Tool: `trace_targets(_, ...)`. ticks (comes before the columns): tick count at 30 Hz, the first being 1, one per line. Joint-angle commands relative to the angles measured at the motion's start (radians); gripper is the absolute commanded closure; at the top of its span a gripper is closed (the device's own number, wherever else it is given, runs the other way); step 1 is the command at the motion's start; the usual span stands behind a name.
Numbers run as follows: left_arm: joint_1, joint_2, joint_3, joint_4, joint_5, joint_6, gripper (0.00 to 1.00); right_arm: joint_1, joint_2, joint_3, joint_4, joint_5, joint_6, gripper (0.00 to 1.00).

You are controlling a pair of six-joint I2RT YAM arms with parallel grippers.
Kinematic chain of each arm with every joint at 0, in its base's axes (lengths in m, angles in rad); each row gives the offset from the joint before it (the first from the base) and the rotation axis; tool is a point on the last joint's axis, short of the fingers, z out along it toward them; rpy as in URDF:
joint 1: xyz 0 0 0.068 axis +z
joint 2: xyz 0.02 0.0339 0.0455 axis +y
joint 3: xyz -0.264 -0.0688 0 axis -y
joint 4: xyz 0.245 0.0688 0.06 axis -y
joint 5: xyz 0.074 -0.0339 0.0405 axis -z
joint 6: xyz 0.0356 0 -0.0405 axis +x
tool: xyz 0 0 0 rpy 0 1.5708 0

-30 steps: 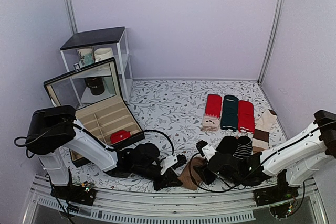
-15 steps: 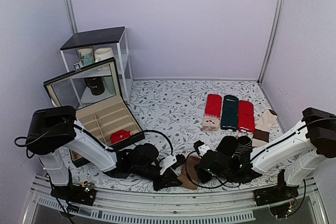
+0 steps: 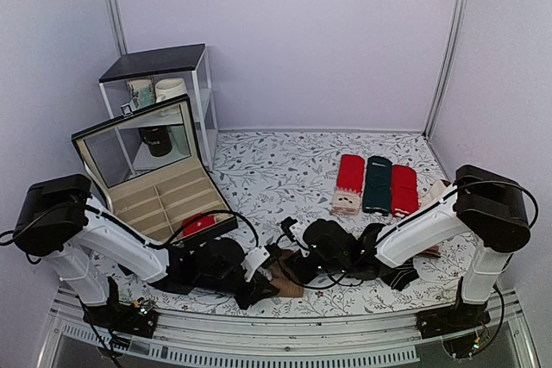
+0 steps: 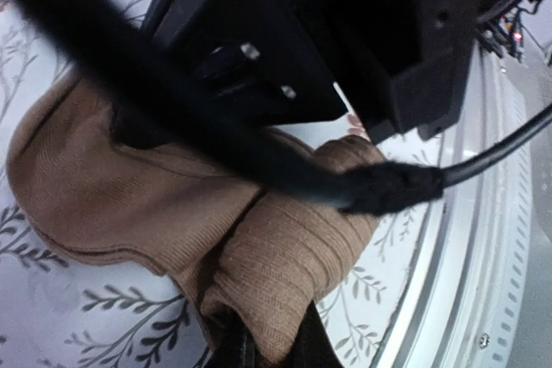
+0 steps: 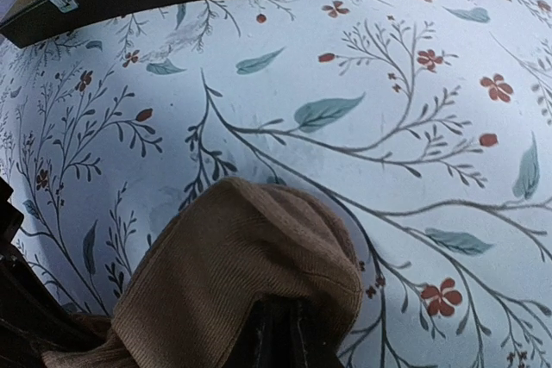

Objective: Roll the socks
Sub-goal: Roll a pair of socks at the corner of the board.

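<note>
One flowered table [image 3: 285, 170], with a lid-up black box [image 3: 164, 196] at 9 o'clock and flat red and green socks [image 3: 377, 184] at 3 o'clock. Brown socks [image 3: 286, 283] bunched in a loose fold at 6 o'clock near the front edge, between both arms. Left gripper [image 4: 267, 344] clamped on a ribbed fold of the fabric; right gripper [image 5: 278, 333] pinched tight on the rounded end, jaws together on the knit.
</note>
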Motion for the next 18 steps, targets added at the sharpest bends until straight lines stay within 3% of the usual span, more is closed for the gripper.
trace_targets(1,-0.015,0.026,-0.021,-0.279,-0.151,-0.049,1.0,-0.017,0.073,0.034,0.009,-0.092,-0.063,0.91)
trace_targets(5,-0.014,0.082,-0.017,-0.273,-0.132,-0.049,1.0,-0.027,0.029,-0.022,0.063,-0.11,-0.052,0.85)
trace_targets(10,-0.011,0.115,-0.041,-0.235,-0.107,-0.081,1.0,-0.029,-0.113,-0.115,0.1,-0.099,-0.069,0.62)
trace_targets(14,-0.006,0.108,-0.063,-0.217,-0.094,-0.1,1.0,-0.029,-0.243,-0.184,0.101,-0.077,-0.113,0.49)
trace_targets(18,-0.005,0.114,-0.072,-0.212,-0.087,-0.105,1.0,-0.03,-0.405,-0.278,0.146,-0.119,-0.186,0.45)
